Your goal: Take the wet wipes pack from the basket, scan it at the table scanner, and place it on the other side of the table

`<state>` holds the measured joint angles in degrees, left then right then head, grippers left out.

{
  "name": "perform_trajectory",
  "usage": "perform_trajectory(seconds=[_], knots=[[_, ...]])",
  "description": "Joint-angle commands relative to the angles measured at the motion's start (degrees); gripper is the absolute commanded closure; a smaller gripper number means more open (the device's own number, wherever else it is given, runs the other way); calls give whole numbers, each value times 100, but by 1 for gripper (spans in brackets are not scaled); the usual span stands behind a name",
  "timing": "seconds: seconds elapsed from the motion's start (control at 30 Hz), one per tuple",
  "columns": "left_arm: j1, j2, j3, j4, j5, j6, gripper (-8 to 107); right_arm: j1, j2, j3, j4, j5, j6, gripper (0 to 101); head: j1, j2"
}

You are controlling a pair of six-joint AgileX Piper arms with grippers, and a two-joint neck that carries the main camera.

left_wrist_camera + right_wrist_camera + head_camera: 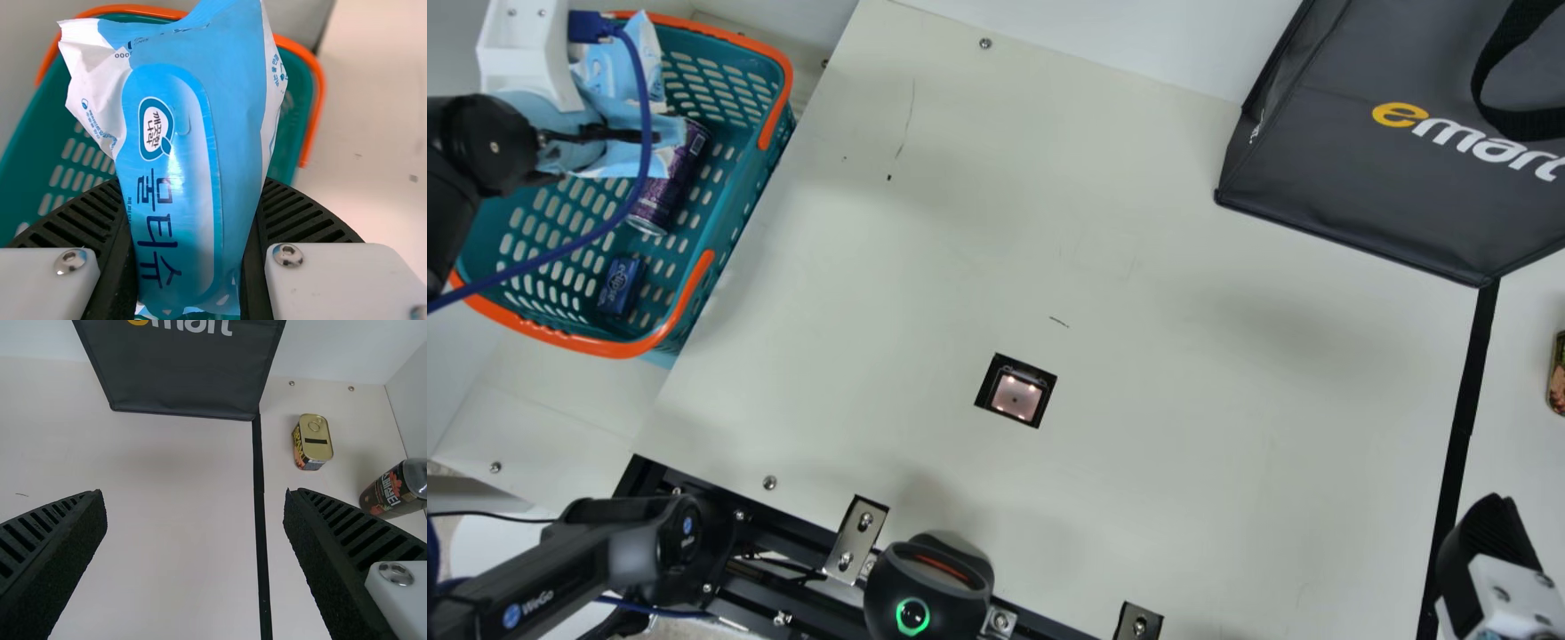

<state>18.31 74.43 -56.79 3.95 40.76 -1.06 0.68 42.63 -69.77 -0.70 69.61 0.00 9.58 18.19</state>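
Observation:
In the main view my left gripper (591,133) is over the basket (734,53), shut on the light blue wet wipes pack (618,67). The left wrist view has the pack (180,153) squeezed between both ribbed fingers of my left gripper (190,247), with the basket (303,60) below it. The table scanner (1016,396) is a small lit square in the tabletop. At the main view's lower right corner is my right gripper (1489,551); in the right wrist view my right gripper (193,520) stands open above the table, nothing between its fingers.
A purple can (671,182) and a small blue box (620,286) lie in the basket. A dark bag (1387,178) stands at the table's far right. Beyond the black strip (260,513) are a square tin (313,440) and a dark jar (393,490).

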Motion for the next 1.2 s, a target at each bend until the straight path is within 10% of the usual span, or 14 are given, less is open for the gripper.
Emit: perform_trajectory(seconds=[0.0, 1.17], knots=[[-440, -73, -29, 141, 228, -511, 107, 0, 0, 0, 0, 0, 0, 6, -166, 23], [-5415, 296, -705, 1273, 1817, -4308, 107, 0, 0, 0, 6, -13, 0, 6, -166, 23]])
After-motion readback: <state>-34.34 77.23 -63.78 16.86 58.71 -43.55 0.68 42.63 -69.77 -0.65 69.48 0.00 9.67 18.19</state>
